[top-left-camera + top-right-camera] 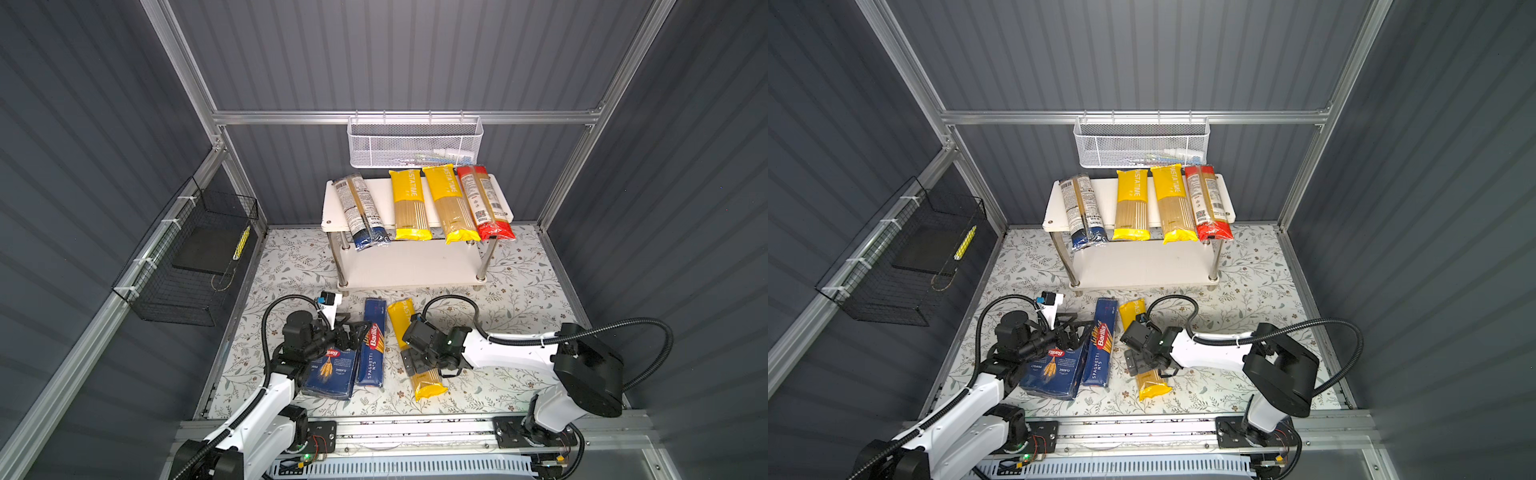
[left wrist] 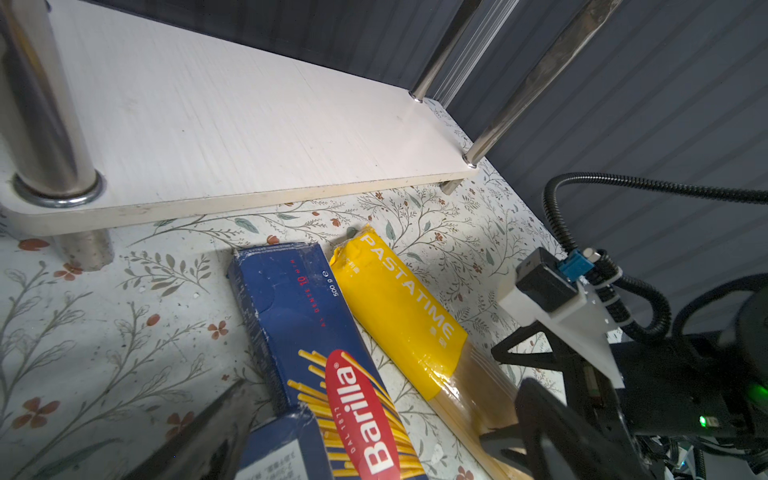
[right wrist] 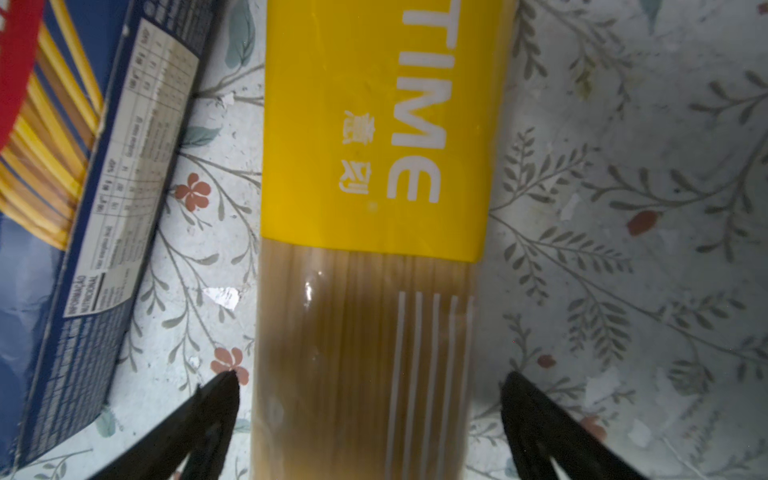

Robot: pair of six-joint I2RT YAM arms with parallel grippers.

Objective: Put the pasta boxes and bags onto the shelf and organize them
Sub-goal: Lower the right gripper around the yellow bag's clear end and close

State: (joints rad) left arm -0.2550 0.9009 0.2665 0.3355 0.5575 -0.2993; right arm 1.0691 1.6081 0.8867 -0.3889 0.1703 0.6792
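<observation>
The left arm [image 1: 270,390] and right arm [image 1: 511,351] share glossy white shells, black joint housings [image 1: 590,370], black ribbed cable conduits [image 2: 665,185], white wrist camera mounts [image 2: 557,309] with blue plugs [image 2: 575,264], and green indicator lights [image 2: 758,390]

Both top views look steeply down from high above the front edge, covering the floral surface [image 1: 519,299] and the shelf [image 1: 411,266] at the back. The left wrist camera looks low toward the shelf's lower board, past the Spaghetti carton [image 2: 299,316] and PASTATIME bag [image 2: 399,307]. The right wrist camera stares straight down, very near that bag, common to all views.
</observation>
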